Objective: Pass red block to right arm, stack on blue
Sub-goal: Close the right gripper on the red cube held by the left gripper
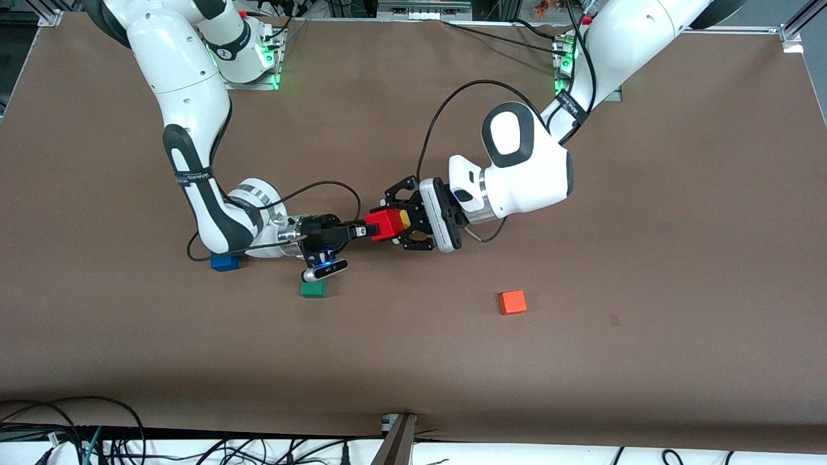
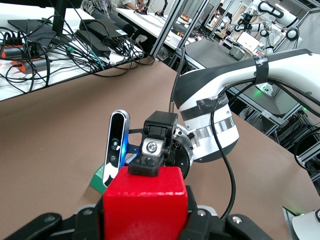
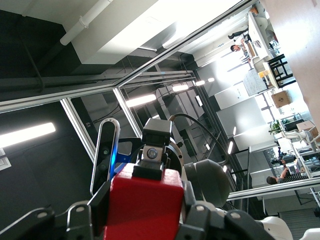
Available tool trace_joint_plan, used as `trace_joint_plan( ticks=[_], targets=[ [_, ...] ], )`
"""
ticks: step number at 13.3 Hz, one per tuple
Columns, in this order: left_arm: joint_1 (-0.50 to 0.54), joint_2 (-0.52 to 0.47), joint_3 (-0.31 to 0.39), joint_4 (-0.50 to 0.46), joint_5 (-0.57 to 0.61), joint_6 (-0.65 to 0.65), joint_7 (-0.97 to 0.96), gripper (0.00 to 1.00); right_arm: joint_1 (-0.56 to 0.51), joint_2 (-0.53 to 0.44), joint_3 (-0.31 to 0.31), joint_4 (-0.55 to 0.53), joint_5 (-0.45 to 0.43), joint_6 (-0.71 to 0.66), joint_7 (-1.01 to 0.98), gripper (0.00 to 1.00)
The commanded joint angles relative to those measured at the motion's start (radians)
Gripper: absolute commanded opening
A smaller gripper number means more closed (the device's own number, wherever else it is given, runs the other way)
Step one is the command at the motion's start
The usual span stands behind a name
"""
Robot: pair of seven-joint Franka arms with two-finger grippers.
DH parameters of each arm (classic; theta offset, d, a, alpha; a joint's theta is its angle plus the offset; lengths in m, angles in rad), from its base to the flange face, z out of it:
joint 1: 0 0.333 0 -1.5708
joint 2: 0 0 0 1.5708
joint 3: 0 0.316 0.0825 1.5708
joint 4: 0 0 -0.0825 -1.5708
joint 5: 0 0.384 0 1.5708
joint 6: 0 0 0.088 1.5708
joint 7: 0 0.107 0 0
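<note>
- The red block point(image 1: 386, 224) is up in the air over the middle of the bench point(image 1: 646, 226), caught between both grippers.
- The left gripper point(image 1: 402, 223) has its fingers clenched on the red block from the left arm's end.
- The right gripper point(image 1: 369, 230) meets it from the right arm's end, fingers closing on the same block.
- The blue cube point(image 1: 225, 261) sits on the bench toward the right arm's end, partly under the right arm's wrist.
- The green cube point(image 1: 314, 289) lies just beside the right wrist camera point(image 1: 325, 270), nearer the front edge than the blue cube.
- The orange cube point(image 1: 512, 301) lies alone toward the left arm's end, well apart from the others.
- Broad bare brown surface runs along the front edge and at both front corners.
</note>
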Motion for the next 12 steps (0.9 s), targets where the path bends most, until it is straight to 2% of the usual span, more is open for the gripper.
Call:
trace_joint_plan(
  ticks=[1, 8, 10, 12],
  targets=[
    [-0.008, 0.004, -0.006, 0.022, -0.038, 0.009, 0.024, 1.0, 0.002, -0.018, 0.002, -0.013, 0.01, -0.004, 0.001, 0.3],
    [0.051, -0.028, -0.028, 0.006, -0.042, -0.03, 0.018, 1.0, -0.003, -0.021, -0.006, -0.008, -0.001, 0.005, 0.004, 0.27],
    [0.126, -0.04, -0.028, 0.006, -0.039, -0.189, 0.015, 1.0, -0.003, -0.033, -0.049, 0.005, -0.05, 0.008, 0.005, 0.26],
    [0.209, -0.05, -0.025, 0.006, -0.028, -0.358, 0.015, 1.0, -0.003, -0.057, -0.112, 0.034, -0.148, 0.008, 0.069, 0.26]
  ],
)
